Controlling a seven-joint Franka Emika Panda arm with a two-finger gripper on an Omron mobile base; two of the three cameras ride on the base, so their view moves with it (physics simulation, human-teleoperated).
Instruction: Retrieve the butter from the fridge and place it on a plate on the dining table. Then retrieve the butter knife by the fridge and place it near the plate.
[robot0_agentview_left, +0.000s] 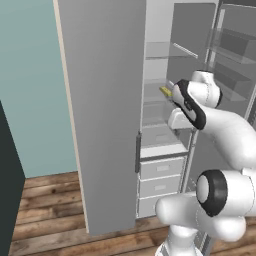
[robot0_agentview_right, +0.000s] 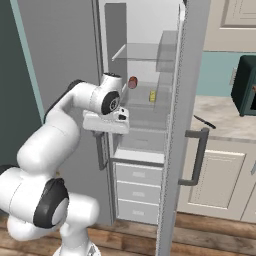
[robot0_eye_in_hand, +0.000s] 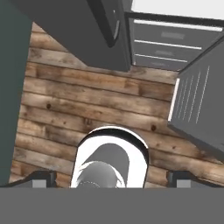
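Wide-open tool (robot0_eye_in_hand: 112, 178) points at wood floor (robot0_eye_in_hand: 87, 109); beyond, open fridge (robot0_agentview_right: 150, 125) holds butter (robot0_agentview_right: 152, 96) on a shelf.

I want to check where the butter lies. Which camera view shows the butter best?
The right base view: the butter lies unobstructed on a middle shelf in the open fridge. In the left base view only a yellow bit shows beside the arm. The hand view looks down at the floor.

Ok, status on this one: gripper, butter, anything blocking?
Gripper open, empty, pointing down at the floor. Butter on a shelf in the open fridge. A red can sits beside it.
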